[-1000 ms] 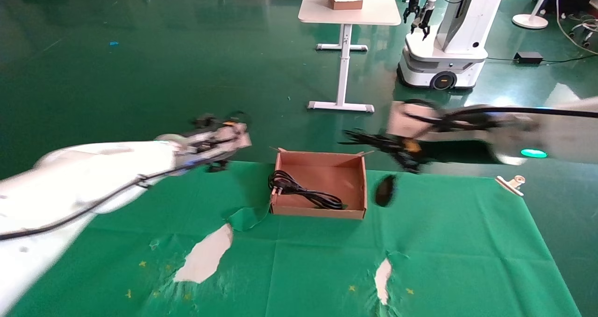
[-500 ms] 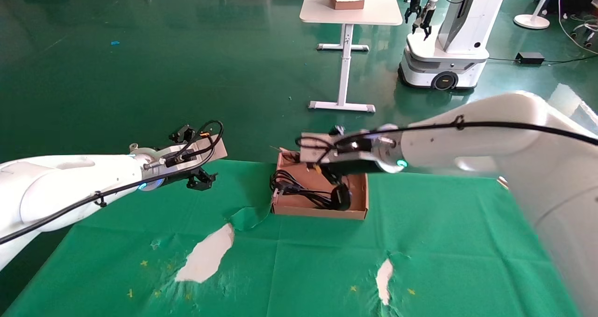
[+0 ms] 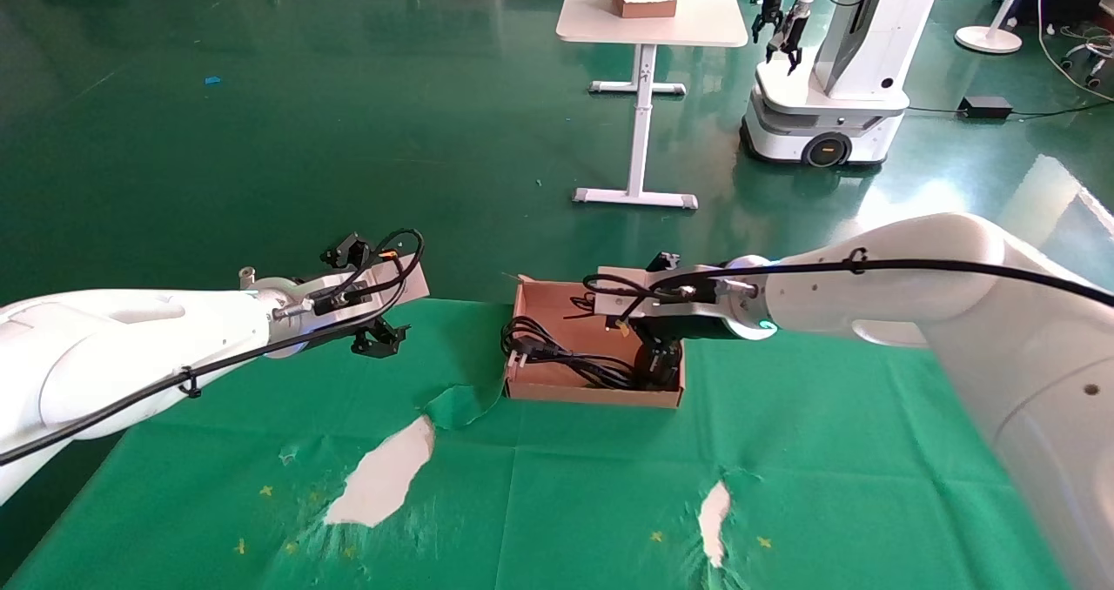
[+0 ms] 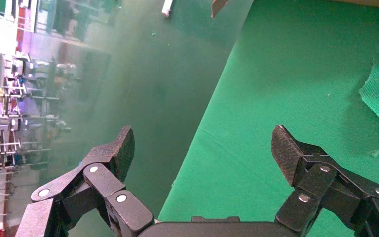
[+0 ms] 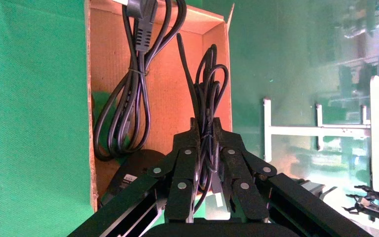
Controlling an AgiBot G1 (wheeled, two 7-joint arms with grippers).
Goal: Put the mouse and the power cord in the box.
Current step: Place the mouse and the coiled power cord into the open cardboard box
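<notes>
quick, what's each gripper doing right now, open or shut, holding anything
Left gripper: open, holding nothing, over the green cloth.
Right gripper: shut on the mouse's thin wire, over the box, mouse inside.

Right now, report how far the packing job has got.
Done: the power cord lies coiled in the box. In hand: the right tool is shut on the mouse's thin wire, with the mouse low inside the box. Left: release it. The left tool hangs open over the green cloth.
</notes>
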